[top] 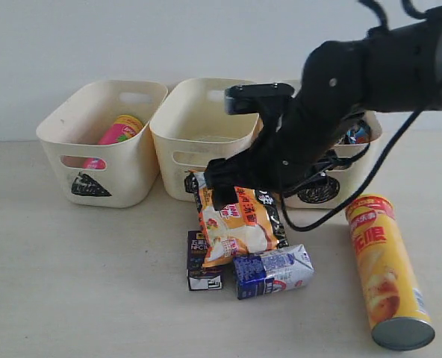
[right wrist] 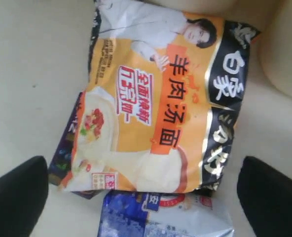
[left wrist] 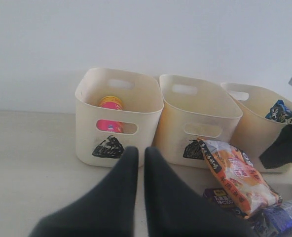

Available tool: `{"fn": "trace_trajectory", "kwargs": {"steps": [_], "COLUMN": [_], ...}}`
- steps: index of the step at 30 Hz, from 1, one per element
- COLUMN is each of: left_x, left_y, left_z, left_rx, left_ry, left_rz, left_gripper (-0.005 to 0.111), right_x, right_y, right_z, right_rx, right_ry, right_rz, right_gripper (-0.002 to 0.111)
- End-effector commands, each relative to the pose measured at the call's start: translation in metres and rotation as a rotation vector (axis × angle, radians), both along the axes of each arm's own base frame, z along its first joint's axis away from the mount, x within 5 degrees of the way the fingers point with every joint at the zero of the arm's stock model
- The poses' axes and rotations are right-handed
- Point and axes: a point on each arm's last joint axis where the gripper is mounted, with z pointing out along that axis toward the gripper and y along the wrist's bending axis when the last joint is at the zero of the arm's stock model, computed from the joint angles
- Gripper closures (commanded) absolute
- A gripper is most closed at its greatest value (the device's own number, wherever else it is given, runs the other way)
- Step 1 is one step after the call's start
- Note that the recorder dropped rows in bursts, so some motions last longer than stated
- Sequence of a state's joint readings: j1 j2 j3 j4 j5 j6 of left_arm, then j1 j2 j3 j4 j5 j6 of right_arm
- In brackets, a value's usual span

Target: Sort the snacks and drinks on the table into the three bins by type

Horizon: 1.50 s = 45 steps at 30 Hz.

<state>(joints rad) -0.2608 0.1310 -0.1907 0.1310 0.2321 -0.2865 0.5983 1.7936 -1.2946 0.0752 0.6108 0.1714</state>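
Exterior view shows you the right arm [top: 370, 67] reaching in over the pale beige wood-grain table [top: 72, 298], with the right gripper [right wrist: 142, 163] hanging above the crinkly orange-brown snack bag [right wrist: 151, 98]. Look at the right wrist view: its two black fingers [right wrist: 15, 197] stand wide apart and clamp nothing, and the bag lies flat on the table straight below the gap between them, touching neither. Under the bag's edge, on the side of one finger, you can see the dark purple juice box [top: 204, 268] poking out. The blue-and-white gabled carton [top: 273, 271] lies just beside that box, with the bag's end overlapping it. Off to the outer side of the right gripper, well apart from it, the tall yellow-orange chip tube [top: 385, 268] lies on its side with its silver end toward the camera. Behind the gripper you have three cream plastic rectangular bins in a row. The triangle-marked bin [top: 142, 160] holds the pink chip tube [top: 118, 132], the square-marked bin [top: 178, 142] stands directly behind the bag, and the circle-marked bin [top: 355, 186], partly hidden by the arm, holds the blue-black crinkly bag [top: 355, 134]. In the left wrist view the left gripper [left wrist: 141, 153] has its dark fingers pressed together with nothing between them, and the triangle-marked and square-marked bins stand ahead of it, apart from the tips.
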Motion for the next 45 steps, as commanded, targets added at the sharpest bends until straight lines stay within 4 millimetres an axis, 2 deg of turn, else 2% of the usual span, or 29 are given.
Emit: {"fn": "trace_trajectory", "kwargs": {"steps": [1, 5, 10, 20, 25, 29, 34, 36, 45], "left_x": [0.001, 0.001, 0.001, 0.001, 0.001, 0.001, 0.001, 0.001, 0.001], "left_y": [0.000, 0.000, 0.000, 0.000, 0.000, 0.000, 0.000, 0.000, 0.000], "left_z": [-0.001, -0.001, -0.001, -0.001, -0.001, -0.001, -0.001, -0.001, -0.001], "left_rx": [-0.006, -0.006, -0.006, -0.006, -0.006, -0.006, -0.006, -0.006, -0.006], "left_ry": [0.009, 0.009, 0.009, 0.009, 0.009, 0.009, 0.009, 0.009, 0.009], "left_rz": [-0.001, -0.001, -0.001, -0.001, -0.001, -0.001, -0.001, -0.001, -0.001], "left_gripper": [0.102, 0.102, 0.102, 0.102, 0.102, 0.102, 0.102, 0.102, 0.102], "right_x": [0.002, 0.007, 0.019, 0.032, 0.033, 0.032, 0.030, 0.029, 0.022], "right_y": [0.026, 0.051, 0.061, 0.062, 0.062, 0.061, 0.058, 0.057, 0.052], "right_z": [-0.004, -0.017, -0.040, -0.078, -0.079, -0.080, -0.077, -0.072, -0.025], "right_rx": [-0.113, -0.113, -0.174, -0.259, -0.267, -0.280, -0.297, -0.293, -0.223], "right_ry": [-0.111, -0.102, -0.057, -0.065, -0.068, -0.057, -0.035, -0.036, -0.088], "right_rz": [-0.031, -0.013, -0.028, -0.085, -0.092, -0.098, -0.114, -0.119, -0.114], "right_gripper": [0.014, 0.014, 0.014, 0.014, 0.017, 0.041, 0.086, 0.107, 0.108]}}
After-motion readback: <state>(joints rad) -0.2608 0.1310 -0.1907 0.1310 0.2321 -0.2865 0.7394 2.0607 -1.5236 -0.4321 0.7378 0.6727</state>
